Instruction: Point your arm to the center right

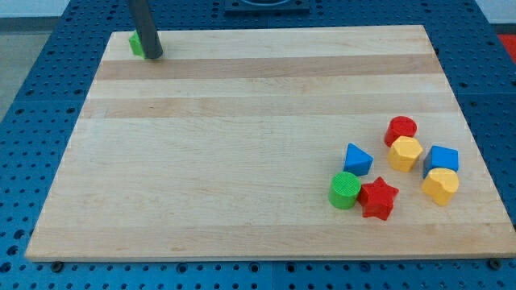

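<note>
A pale wooden board (242,145) is lying on a blue perforated surface (32,121), which is showing on every side. Even light is falling; something dark, possibly a mount (266,6), is sitting at the view's top.

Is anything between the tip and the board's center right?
Nothing visible blocks a straight slide. My tip is at the view's top left, touching a green block. The cluster, nearest the red cylinder, lies just below the target at the view's right.
</note>
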Robot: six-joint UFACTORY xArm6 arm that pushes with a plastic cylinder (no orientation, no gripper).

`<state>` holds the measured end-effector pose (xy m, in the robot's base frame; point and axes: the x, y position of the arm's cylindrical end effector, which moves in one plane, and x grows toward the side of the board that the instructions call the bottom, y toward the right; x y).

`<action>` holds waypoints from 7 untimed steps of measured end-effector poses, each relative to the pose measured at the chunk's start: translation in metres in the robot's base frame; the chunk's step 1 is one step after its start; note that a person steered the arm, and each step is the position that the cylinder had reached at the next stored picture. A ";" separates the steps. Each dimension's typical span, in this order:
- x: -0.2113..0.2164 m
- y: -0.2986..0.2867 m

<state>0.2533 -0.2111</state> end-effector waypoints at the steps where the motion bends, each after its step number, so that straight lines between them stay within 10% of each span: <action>1: -0.003 -0.003; 4: 0.019 0.000; 7: 0.147 0.039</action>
<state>0.4005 -0.1725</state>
